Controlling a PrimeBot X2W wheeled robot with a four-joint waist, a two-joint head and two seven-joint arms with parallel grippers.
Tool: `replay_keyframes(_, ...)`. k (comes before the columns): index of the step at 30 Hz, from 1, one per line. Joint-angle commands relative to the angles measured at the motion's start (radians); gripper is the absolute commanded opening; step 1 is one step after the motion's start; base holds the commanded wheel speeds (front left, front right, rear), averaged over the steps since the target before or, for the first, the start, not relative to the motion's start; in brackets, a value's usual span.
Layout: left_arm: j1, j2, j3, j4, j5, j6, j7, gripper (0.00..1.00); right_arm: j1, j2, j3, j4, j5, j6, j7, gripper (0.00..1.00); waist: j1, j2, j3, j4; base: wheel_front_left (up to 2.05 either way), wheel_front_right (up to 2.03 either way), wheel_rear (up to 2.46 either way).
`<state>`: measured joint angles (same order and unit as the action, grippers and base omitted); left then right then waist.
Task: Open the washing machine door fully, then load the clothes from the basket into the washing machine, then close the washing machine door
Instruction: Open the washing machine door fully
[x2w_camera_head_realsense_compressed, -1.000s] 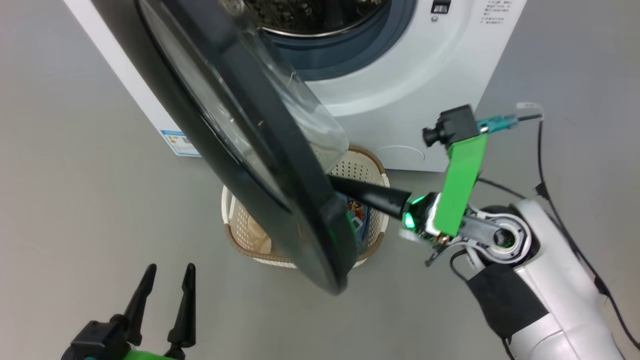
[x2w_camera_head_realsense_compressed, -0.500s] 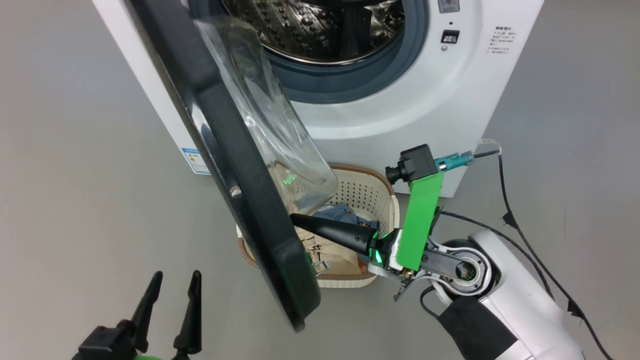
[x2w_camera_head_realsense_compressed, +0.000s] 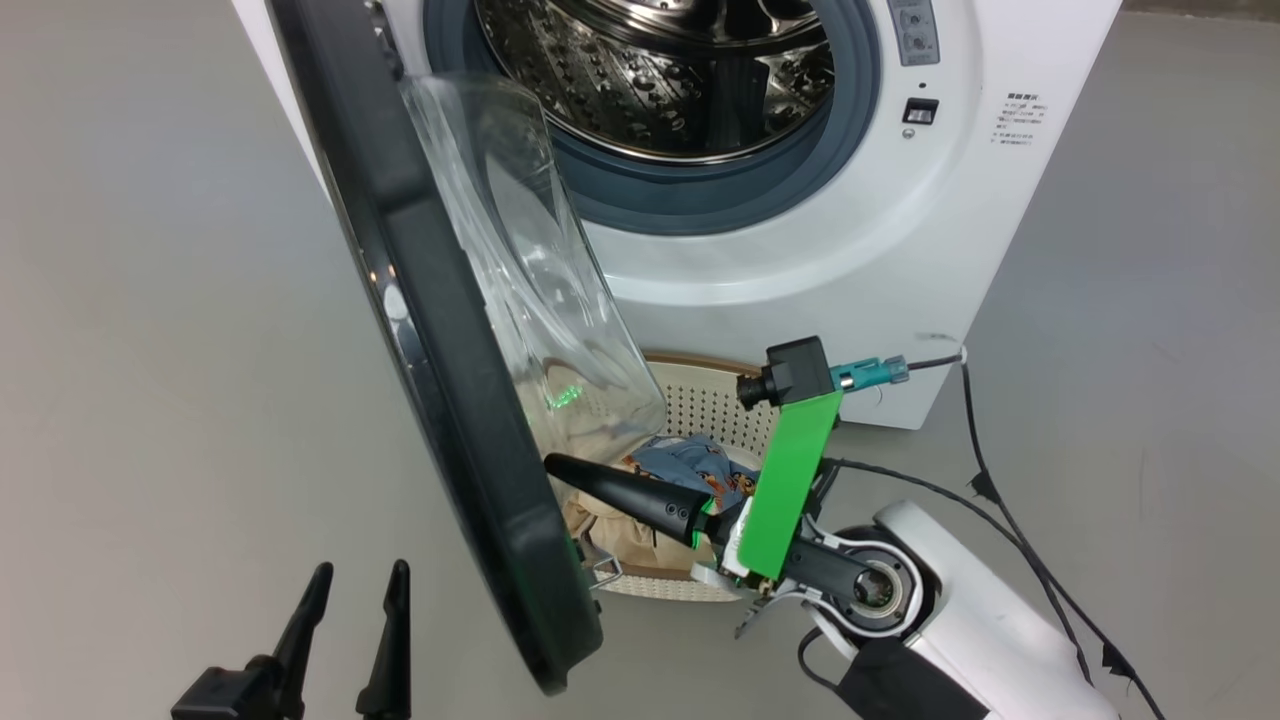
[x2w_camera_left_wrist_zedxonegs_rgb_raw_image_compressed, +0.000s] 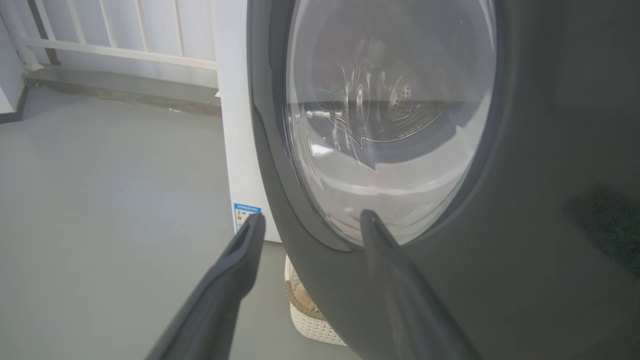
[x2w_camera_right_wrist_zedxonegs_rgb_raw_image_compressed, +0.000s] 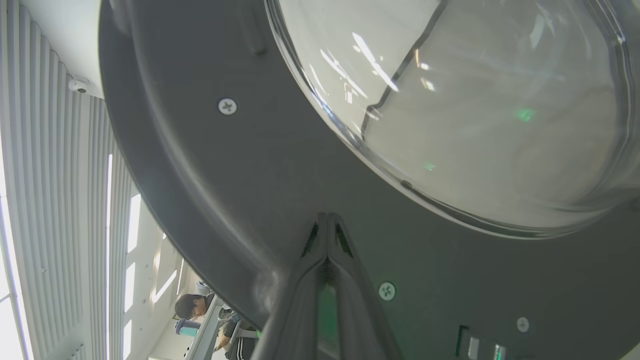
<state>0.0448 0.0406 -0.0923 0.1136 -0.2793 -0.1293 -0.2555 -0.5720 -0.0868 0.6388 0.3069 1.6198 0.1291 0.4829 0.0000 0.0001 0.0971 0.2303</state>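
Note:
The washing machine (x2w_camera_head_realsense_compressed: 800, 260) stands with its steel drum (x2w_camera_head_realsense_compressed: 660, 70) exposed. Its door (x2w_camera_head_realsense_compressed: 440, 380) hangs partly open, black rim edge-on and glass bowl (x2w_camera_head_realsense_compressed: 510, 260) facing the drum. My right gripper (x2w_camera_head_realsense_compressed: 552, 467) is shut and empty, its tips (x2w_camera_right_wrist_zedxonegs_rgb_raw_image_compressed: 327, 218) against the door's inner rim just below the glass bowl (x2w_camera_right_wrist_zedxonegs_rgb_raw_image_compressed: 475, 100). Under the door sits the basket (x2w_camera_head_realsense_compressed: 700, 395), holding the light blue garment (x2w_camera_head_realsense_compressed: 690, 465) and the cream one (x2w_camera_head_realsense_compressed: 590, 520). My left gripper (x2w_camera_head_realsense_compressed: 355, 590) is open on the door's outer side, its fingers (x2w_camera_left_wrist_zedxonegs_rgb_raw_image_compressed: 250, 235) near the window (x2w_camera_left_wrist_zedxonegs_rgb_raw_image_compressed: 385, 125).
Grey floor surrounds the machine. A blue label sticker (x2w_camera_left_wrist_zedxonegs_rgb_raw_image_compressed: 246, 215) marks its left side, and a white railing (x2w_camera_left_wrist_zedxonegs_rgb_raw_image_compressed: 125, 40) stands behind. The basket (x2w_camera_left_wrist_zedxonegs_rgb_raw_image_compressed: 310, 315) peeks out below the door. A cable (x2w_camera_head_realsense_compressed: 1000, 500) trails from my right arm. A person (x2w_camera_right_wrist_zedxonegs_rgb_raw_image_compressed: 192, 306) sits far off.
The head camera has shifted, showing more of the drum. The door has swung wider from the machine with my shut right gripper on its inner face. My left gripper stays open.

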Motion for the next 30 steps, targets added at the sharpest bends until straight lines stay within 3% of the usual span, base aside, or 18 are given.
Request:
replay_keyframes(1,-0.013,0.01,0.028,-0.02,-0.008,-0.001,-0.006,1.0,-0.01,0.036,0.034,-0.021,0.01,0.002,-0.015,0.0,0.0,-0.0001,-0.005,0.004,0.0,0.0,0.0)
replay_keyframes(15,-0.007,0.01,0.029,-0.016,-0.008,-0.001,-0.006,1.0,-0.017,0.036,0.105,0.0,0.049,0.002,-0.087,0.0,0.0,-0.0001,-0.033,0.0,0.0,0.0,0.0)
replay_keyframes(24,0.005,0.01,0.047,-0.017,-0.004,-0.001,-0.006,1.0,-0.003,0.036,0.044,-0.011,0.029,0.002,-0.116,0.0,0.0,-0.0001,-0.052,-0.025,0.0,0.0,0.0)
replay_keyframes(30,0.014,0.01,0.062,-0.018,-0.003,-0.001,-0.006,1.0,0.018,-0.004,-0.024,-0.057,-0.013,0.002,-0.13,0.0,0.0,-0.0001,-0.062,-0.045,0.0,0.0,0.0)
